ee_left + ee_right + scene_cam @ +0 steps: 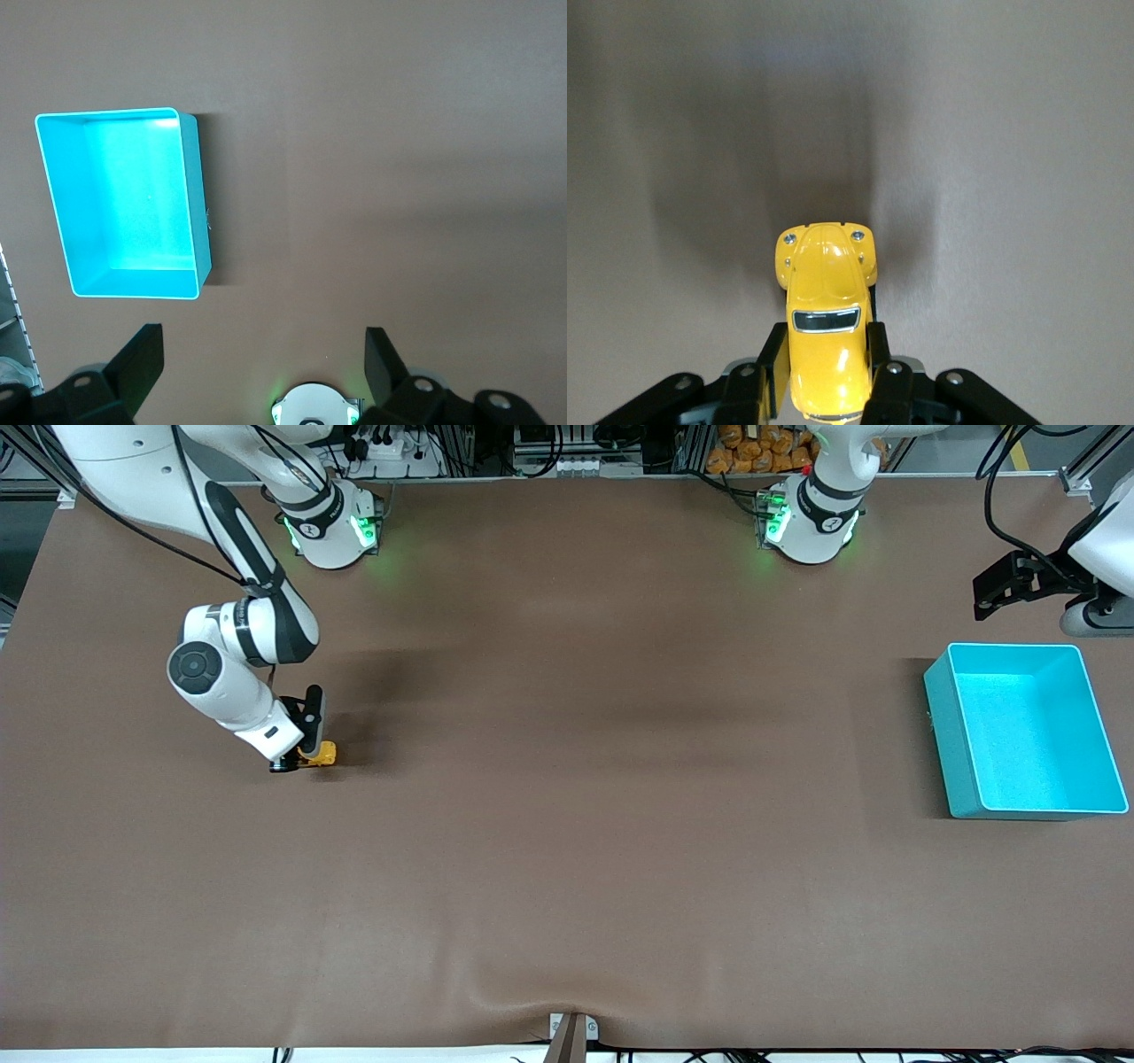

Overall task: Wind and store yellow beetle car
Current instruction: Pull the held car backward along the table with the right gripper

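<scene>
The yellow beetle car [319, 755] [826, 328] is a tiny rounded toy with a dark windscreen, sitting low at the brown table near the right arm's end. My right gripper [303, 758] [826, 350] is shut on its body, one black finger against each side. Whether its wheels touch the table cannot be told. The turquoise bin [1023, 729] [124, 204] stands near the left arm's end with nothing in it. My left gripper [997, 593] [263, 359] hangs open above the table's edge beside the bin, nothing between its fingers.
The brown mat [567, 824] covers the whole table. The right arm's base [330, 527] and the left arm's base [811, 522] stand along the edge farthest from the front camera. A small clamp [571, 1032] sits at the nearest edge.
</scene>
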You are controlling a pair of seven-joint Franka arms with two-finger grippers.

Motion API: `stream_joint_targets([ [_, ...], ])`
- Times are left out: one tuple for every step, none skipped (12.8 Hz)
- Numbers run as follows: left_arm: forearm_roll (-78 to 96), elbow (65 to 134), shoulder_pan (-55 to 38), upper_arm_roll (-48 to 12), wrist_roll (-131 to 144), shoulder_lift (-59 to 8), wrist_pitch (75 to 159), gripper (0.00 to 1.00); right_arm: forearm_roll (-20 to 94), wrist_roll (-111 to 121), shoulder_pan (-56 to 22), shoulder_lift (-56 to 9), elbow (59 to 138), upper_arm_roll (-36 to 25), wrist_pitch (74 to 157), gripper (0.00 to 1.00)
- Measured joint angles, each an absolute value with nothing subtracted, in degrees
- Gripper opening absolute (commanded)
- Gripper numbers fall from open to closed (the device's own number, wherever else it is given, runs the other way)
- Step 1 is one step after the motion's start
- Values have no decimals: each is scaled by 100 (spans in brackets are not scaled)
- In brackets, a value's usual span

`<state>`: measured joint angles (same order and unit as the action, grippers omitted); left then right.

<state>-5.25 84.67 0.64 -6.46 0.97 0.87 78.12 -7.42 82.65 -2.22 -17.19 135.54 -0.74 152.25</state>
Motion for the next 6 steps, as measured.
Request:
stream_joint_targets([
  [-525,8468,61,-650,97,87,7813,100,-743,8298,-185,-1720,13561,-74,15246,10],
  [-525,8471,60,-652,97,87,7814,100,-743,8359,-144,-1719,13572,-74,15277,10],
  [-525,8475,60,-652,97,87,7814,100,-743,8426,-66,-1719,13583,-74,15315,10],
  [-525,8476,61,-651,97,87,7814,100,-743,8512,36,-1721,13591,-74,15354,10],
  [-525,8476,61,-650,97,87,7816,100,-743,8614,152,-1727,13595,-77,15395,10],
  [-525,8476,62,-648,97,87,7819,100,-743,8705,272,-1734,13598,-78,15437,10],
])
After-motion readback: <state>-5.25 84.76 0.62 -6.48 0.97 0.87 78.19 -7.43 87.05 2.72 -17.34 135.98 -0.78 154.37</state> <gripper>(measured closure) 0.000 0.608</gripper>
